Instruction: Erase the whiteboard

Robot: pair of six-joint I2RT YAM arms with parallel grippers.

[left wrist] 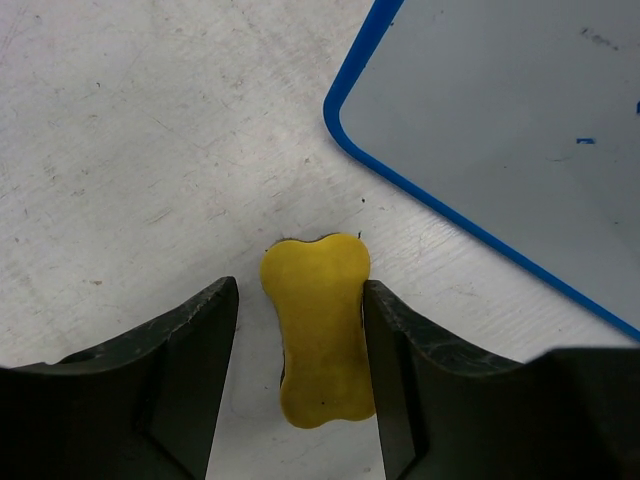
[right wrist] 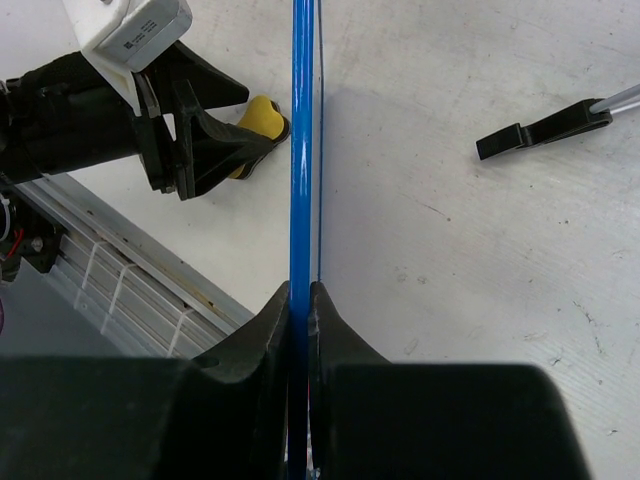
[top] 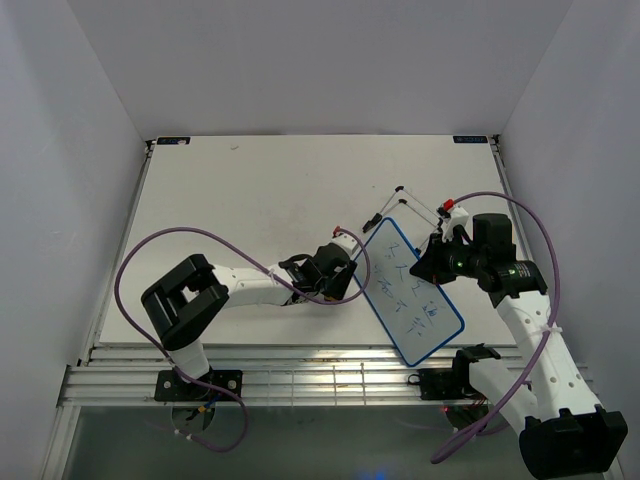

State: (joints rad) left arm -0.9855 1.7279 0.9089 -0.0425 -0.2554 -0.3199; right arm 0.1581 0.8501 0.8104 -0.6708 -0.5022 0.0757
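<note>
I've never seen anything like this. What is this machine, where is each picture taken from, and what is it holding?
These are two robot arms bolted to a white table. The wide picture looks down from above; the other two come from a camera on each wrist. The right fingers pinch the rim of a blue-edged whiteboard with scribbles on it. The left fingers stand either side of a small yellow eraser lying on the table, not yet clamped on it.
</note>
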